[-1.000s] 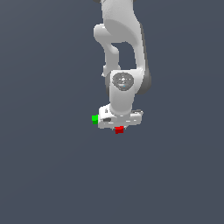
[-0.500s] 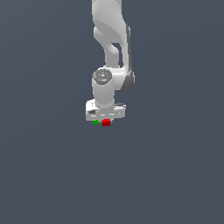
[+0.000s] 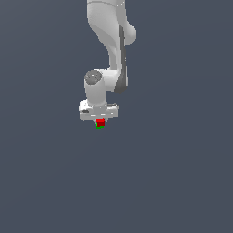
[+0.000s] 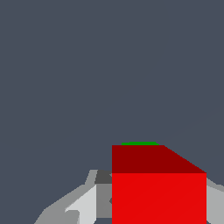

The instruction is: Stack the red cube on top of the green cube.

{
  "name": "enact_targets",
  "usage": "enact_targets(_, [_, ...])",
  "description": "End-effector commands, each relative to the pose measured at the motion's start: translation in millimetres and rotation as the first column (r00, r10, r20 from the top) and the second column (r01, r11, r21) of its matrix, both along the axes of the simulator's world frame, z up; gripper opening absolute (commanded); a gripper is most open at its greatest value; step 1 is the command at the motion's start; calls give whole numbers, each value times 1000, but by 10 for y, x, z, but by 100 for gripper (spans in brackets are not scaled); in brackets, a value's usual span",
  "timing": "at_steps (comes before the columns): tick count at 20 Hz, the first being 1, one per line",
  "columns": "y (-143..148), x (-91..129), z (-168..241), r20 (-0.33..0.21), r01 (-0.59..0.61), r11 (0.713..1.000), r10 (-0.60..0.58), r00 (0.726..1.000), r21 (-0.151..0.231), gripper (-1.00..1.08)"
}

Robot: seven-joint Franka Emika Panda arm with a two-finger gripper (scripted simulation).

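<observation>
The white robot arm (image 3: 109,41) comes down from the top of the exterior view and bends toward the middle. At its end sits the tool (image 3: 100,119), a flat white bar with short fingers pointing down.

The red cube (image 3: 100,122) is right under the tool, between its fingers. The tool is clenched on the red cube. In the wrist view the red cube (image 4: 158,192) looks very big and close. A grey and white finger (image 4: 85,203) shows beside one side of it, and a bit of another finger (image 4: 215,201) shows at the other side.

The green cube (image 3: 99,127) is just below the red cube in the exterior view. Only a small bit of green peeks out under the red. In the wrist view only a thin green strip (image 4: 139,143) shows past the far edge of the red cube. The red cube hides the rest. The two cubes are lined up one over the other. I cannot tell if the red cube is touching the green cube or is just above it.

The table (image 3: 182,182) is plain dark grey-blue all around. The green cube looks to sit on it. There are no boxes, bowls or other containers to see, only the two little cubes and the arm.
</observation>
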State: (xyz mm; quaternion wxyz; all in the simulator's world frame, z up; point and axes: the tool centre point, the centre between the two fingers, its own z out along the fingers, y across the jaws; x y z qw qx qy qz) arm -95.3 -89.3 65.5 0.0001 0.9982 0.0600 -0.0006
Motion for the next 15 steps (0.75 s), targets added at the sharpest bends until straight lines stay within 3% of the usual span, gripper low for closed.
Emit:
enact_targets(1, [-78,-58,-24,1,-1,1000,1,1000,0,-100])
enact_targets(5, [-122,-83,-39,1,-1,1000,1,1000,0,-100])
enact_targets(6, [-122,-83,-39,1,-1,1000,1,1000,0,100])
enact_targets(15, [-122,-83,-39,1,-1,1000,1,1000,0,100])
